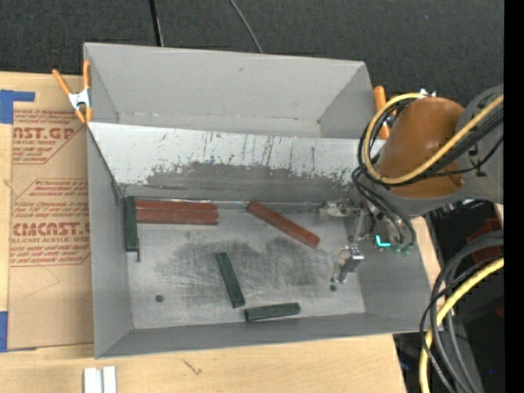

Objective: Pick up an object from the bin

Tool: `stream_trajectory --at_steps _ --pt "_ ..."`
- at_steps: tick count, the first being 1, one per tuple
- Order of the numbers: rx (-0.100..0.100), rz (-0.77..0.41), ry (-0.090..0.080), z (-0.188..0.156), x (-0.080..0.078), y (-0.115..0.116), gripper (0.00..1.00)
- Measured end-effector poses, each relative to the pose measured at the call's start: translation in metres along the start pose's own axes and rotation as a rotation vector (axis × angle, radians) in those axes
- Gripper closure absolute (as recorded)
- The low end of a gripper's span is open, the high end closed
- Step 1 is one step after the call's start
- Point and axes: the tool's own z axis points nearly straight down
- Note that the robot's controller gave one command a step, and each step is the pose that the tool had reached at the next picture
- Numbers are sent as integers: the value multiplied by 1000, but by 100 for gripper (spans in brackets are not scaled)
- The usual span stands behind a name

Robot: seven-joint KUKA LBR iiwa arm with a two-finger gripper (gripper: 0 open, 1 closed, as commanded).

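While the gripper (344,270) hangs low at the bin's (205,80) right side, can't tell if it's open or gripping anything, tilted reddish-brown bar (282,224) just to its left, dark green bar (272,310) by the front wall

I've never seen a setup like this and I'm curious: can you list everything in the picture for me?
Bin: one, grey metal, middle of the view.
Red bars: three, reddish brown; two side by side along the back left, the other tilted at back centre.
Green bars: three, dark green; one against the left wall, one tilted mid-floor, one along the front.
Tool: one, metallic, at the bin's right side, right of the tilted red bar.
Arm: one, orange cover with yellow and black cables, reaching in from the right.
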Motion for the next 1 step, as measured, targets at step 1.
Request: stream_trajectory --at_steps 1 --pt "1 -1 -7 -4 -2 0 0"
